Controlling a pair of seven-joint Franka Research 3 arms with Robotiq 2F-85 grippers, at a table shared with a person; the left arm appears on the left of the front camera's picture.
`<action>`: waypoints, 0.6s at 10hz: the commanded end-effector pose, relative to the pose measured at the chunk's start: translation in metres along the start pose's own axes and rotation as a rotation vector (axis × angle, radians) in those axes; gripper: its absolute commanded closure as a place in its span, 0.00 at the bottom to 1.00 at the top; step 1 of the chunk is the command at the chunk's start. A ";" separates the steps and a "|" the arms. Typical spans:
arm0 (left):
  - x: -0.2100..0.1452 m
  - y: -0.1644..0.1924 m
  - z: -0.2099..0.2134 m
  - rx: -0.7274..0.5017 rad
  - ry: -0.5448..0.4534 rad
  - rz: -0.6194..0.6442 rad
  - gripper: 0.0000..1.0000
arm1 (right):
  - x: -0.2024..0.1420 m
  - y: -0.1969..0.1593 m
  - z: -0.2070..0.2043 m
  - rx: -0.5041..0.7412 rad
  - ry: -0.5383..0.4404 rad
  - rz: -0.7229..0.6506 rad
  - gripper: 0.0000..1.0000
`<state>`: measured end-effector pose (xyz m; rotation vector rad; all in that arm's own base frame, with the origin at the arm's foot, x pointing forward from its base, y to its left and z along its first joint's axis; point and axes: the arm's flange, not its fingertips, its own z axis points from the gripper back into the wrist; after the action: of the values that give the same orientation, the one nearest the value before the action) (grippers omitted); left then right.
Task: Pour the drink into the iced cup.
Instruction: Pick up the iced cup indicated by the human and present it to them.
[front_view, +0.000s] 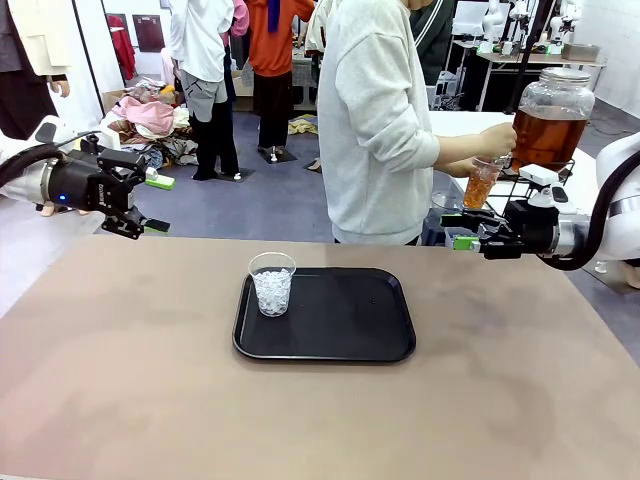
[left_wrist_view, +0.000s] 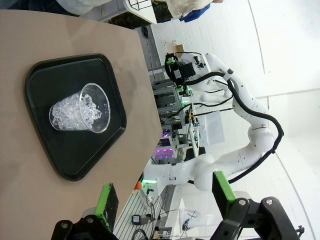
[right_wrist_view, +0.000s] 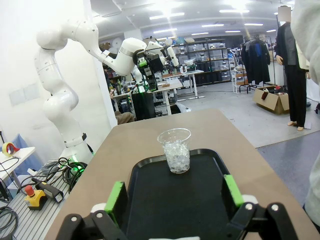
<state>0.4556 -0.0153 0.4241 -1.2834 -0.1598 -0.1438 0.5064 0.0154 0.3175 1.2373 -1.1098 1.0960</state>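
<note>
The iced cup (front_view: 271, 284), clear plastic and well over half full of ice, stands upright on the left part of a black tray (front_view: 340, 325). At the far side a person holds a second clear cup with the amber drink (front_view: 481, 188) under the tap of a large glass jar (front_view: 551, 120) of the same liquid. My left gripper (front_view: 155, 205) hovers open beyond the table's far left edge. My right gripper (front_view: 459, 229) hovers open at the far right, just below the person's cup. The iced cup (left_wrist_view: 80, 108) (right_wrist_view: 175, 150) lies ahead of both open grippers (left_wrist_view: 165, 200) (right_wrist_view: 174, 197), which hold nothing.
The tray (left_wrist_view: 75, 160) (right_wrist_view: 150, 185) sits mid-table on a bare brown tabletop (front_view: 150, 380). The person stands at the far edge, turned toward the jar on a side table. Other people and clutter are farther back.
</note>
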 end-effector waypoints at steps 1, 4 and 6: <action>0.000 -0.002 0.000 0.002 -0.005 -0.005 0.00 | 0.003 -0.001 0.000 -0.004 0.007 -0.011 0.00; 0.000 -0.002 0.000 0.002 -0.005 -0.005 0.00 | 0.003 -0.001 0.000 -0.004 0.007 -0.011 0.00; 0.000 -0.002 0.000 0.002 -0.005 -0.005 0.00 | 0.003 -0.001 0.000 -0.004 0.007 -0.011 0.00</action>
<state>0.4556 -0.0153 0.4241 -1.2834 -0.1598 -0.1438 0.5064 0.0154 0.3175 1.2373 -1.1098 1.0960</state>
